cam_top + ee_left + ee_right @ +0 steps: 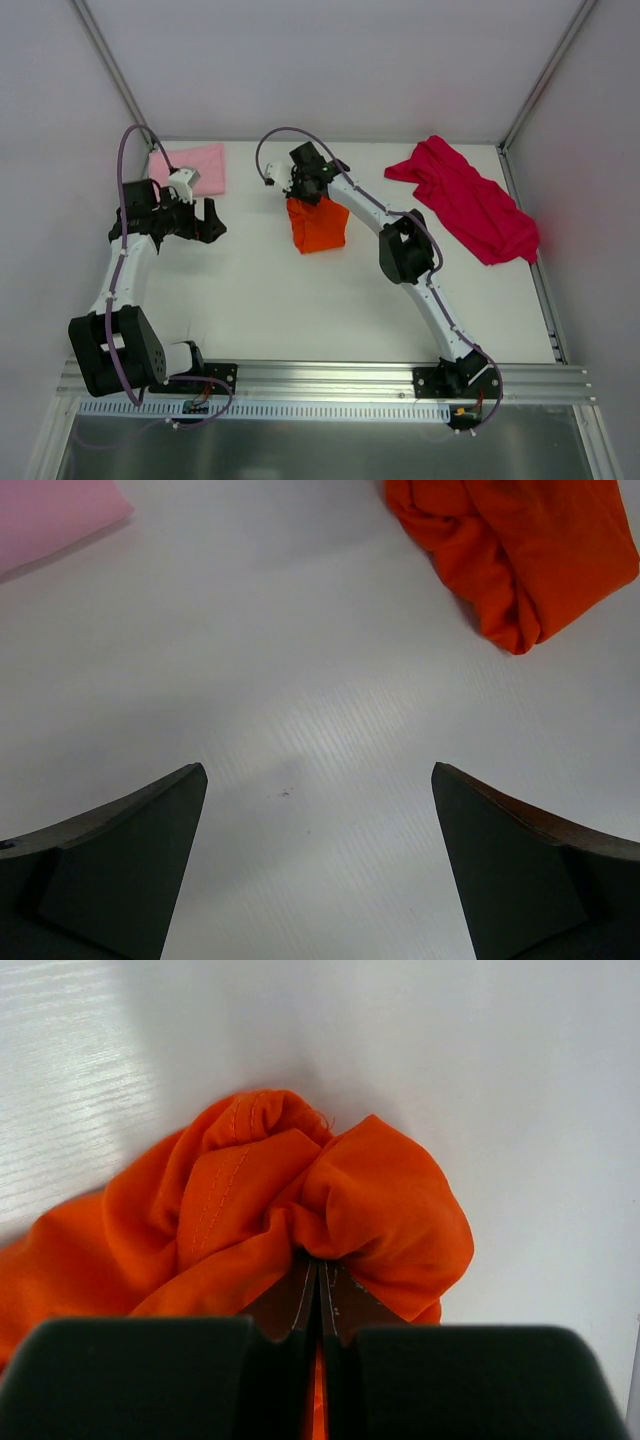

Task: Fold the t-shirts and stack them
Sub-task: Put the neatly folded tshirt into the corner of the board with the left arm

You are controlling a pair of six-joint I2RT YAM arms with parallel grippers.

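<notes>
Seen from above, the left arm (125,275) rises from the near-left corner and bends toward the far-left. Its left fingers (212,222) are spread wide over bare tabletop (280,310), gripping nothing. Just beyond them, the pink t-shirt (195,165) lies flat in the far-left corner. The right arm (420,270) stretches from the near-right edge diagonally toward the far middle. There the right fingers (305,192) are pinched on the top of the orange t-shirt (320,228), a crumpled bundle. I can't tell whether the bundle is touching the surface. The magenta t-shirt (470,205) sprawls rumpled by the far-right corner, well apart from both arms.

From the left wrist, the two dark left fingers (130,865) stand far apart with only white tabletop (300,680) between them. Ahead, the orange t-shirt (530,550) sits to one side and a corner of the pink t-shirt (45,515) shows on the other.

From the right wrist, the right fingers (290,1305) are pressed tight together, clamping a gathered fold of the orange t-shirt (300,1190), which bulges in puckers just past their tips.
</notes>
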